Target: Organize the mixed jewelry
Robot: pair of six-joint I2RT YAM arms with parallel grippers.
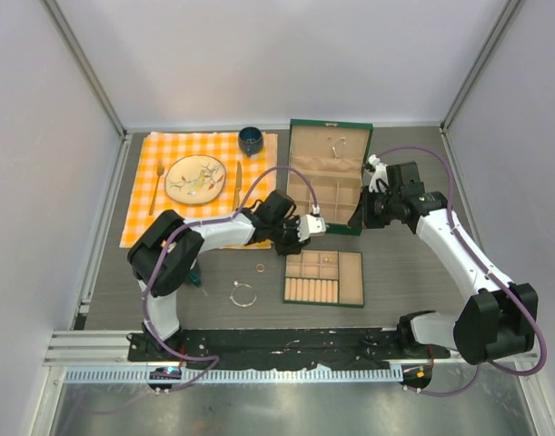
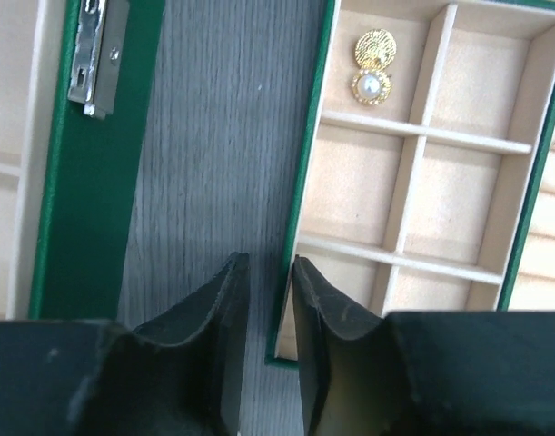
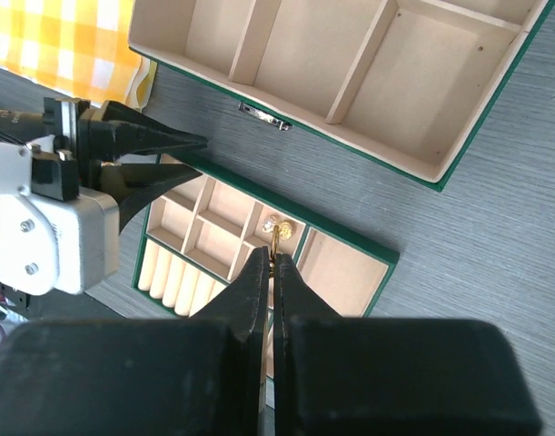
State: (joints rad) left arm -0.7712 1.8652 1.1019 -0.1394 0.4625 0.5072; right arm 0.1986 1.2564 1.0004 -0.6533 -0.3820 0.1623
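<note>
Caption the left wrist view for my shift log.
Left gripper, narrowly open, poised at the green tray edge; a gold-and-pearl earring lies in one compartment.

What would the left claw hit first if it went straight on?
The left gripper would probably meet bare grey table between green box and green compartment tray, near its rim; depth unclear.
</note>
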